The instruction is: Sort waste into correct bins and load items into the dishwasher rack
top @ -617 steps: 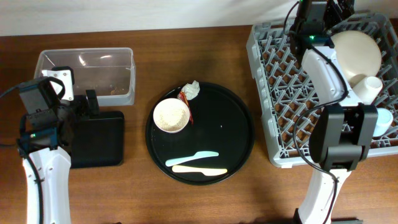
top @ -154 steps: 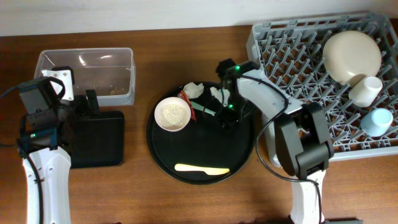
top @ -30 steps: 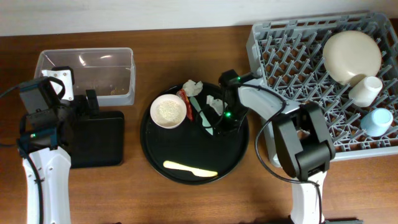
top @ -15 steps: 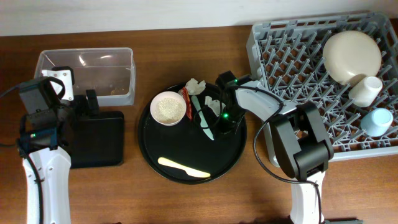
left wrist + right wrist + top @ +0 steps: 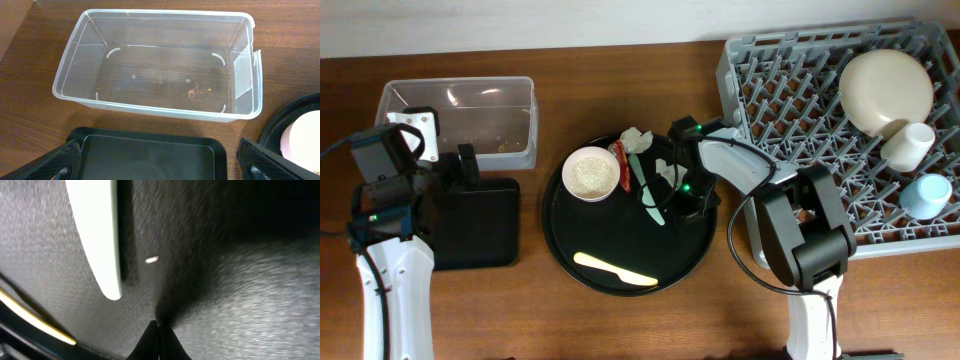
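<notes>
We have the large cream-green bowl [image 5: 885,88], white cup [image 5: 910,143] and light blue cup [image 5: 926,195] in the grey pegged plastic rack [image 5: 790,90]; everything else waits. Our right gripper [image 5: 685,200], tips seemingly pressed together and empty, rests on the round black tray [image 5: 620,235] beside the mint green knife [image 5: 647,190]. Our left gripper [image 5: 160,160] gapes, empty.

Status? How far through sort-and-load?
Done: big bowl, white cup and blue cup sit in the rack. In hand: right tool is down on the round tray beside the mint knife. To do: yellow knife, pink bowl of rice, wrapper, tissue, all on that tray; tub holds only crumbs.
</notes>
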Robot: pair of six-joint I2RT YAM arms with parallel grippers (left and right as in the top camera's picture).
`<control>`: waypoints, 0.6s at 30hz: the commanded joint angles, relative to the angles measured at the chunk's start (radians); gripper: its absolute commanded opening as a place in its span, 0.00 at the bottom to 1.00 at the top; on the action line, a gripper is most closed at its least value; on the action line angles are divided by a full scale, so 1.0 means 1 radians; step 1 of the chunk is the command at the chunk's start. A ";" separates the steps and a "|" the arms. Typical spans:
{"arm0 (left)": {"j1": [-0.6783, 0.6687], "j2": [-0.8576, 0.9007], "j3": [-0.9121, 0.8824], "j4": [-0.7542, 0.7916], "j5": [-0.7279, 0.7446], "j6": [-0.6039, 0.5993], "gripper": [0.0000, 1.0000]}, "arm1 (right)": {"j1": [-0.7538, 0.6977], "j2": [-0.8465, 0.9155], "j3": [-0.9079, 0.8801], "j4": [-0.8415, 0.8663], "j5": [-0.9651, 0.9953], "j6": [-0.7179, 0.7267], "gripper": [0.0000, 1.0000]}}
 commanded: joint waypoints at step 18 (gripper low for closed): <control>0.005 0.000 0.021 0.002 -0.006 -0.013 0.99 | 0.083 0.033 0.261 0.198 0.214 0.070 0.47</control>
